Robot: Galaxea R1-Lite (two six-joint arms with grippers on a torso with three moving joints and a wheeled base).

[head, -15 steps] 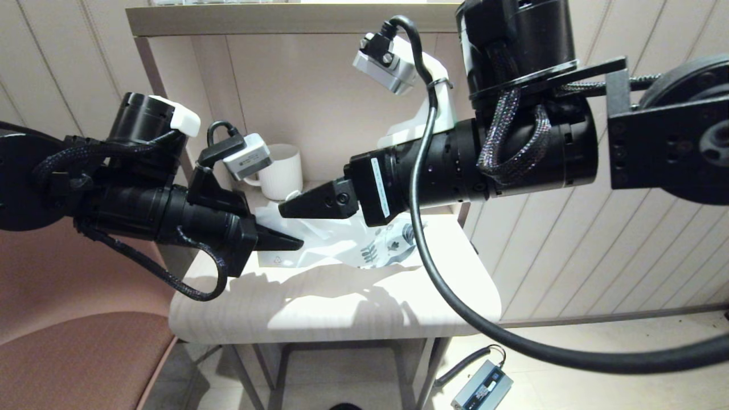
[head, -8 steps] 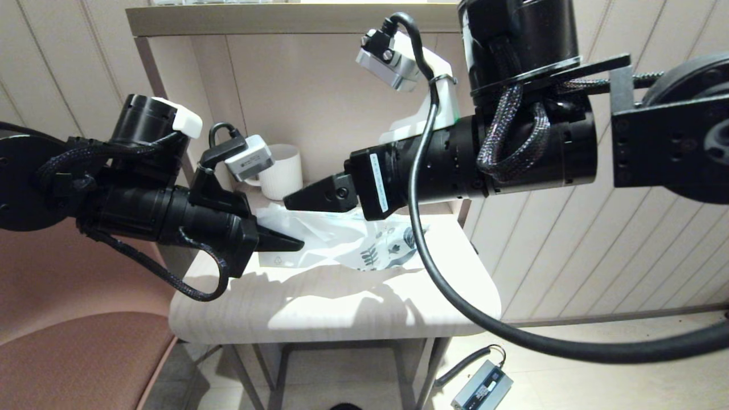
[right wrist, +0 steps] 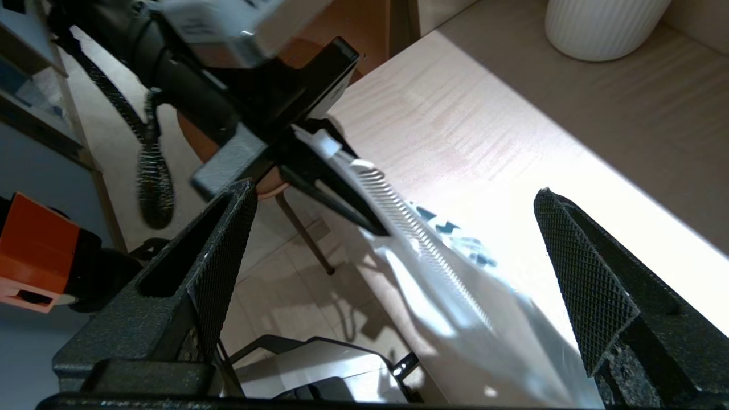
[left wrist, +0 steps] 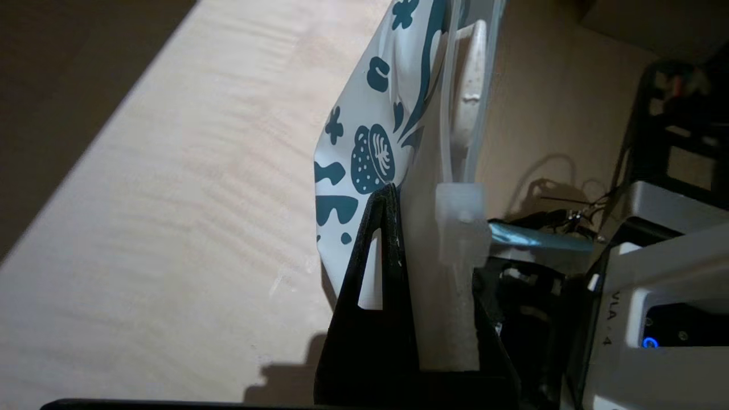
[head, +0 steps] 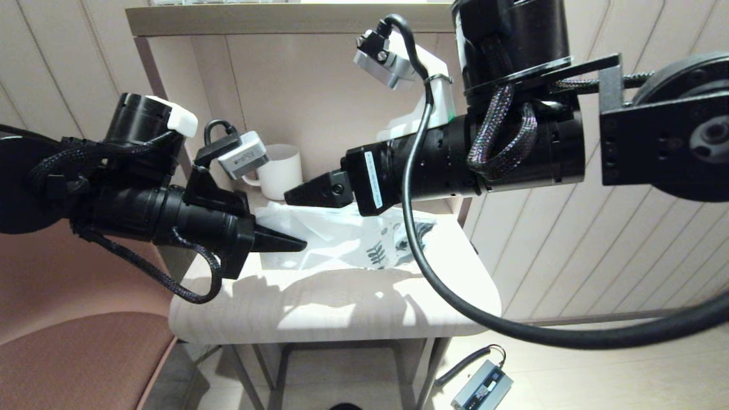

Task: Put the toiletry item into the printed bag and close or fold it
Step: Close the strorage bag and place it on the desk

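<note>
The printed bag point(head: 364, 242) hangs just above the small table, its blue leaf prints at the right end. My left gripper point(head: 285, 243) is shut on the bag's left end, close to the zip slider point(left wrist: 461, 219). The bag's printed side point(left wrist: 364, 154) shows beside the black finger point(left wrist: 381, 250). The white comb point(right wrist: 421, 242) lies inside the bag, its teeth showing through the film, and its handle point(left wrist: 471, 80) shows in the left wrist view. My right gripper point(head: 304, 193) hovers open above the bag's middle, fingers point(right wrist: 228, 245) wide apart and touching nothing.
A white ribbed mug point(head: 282, 171) stands at the back of the table point(head: 342, 310), under a shelf point(head: 285, 20). A brown chair point(head: 74, 353) is at the left. A small grey device point(head: 481, 387) lies on the floor at the right.
The right arm has shifted slightly and is still over the bag. The bag's printed end has shifted a little to the right. The left gripper has kept its hold and barely moved.
</note>
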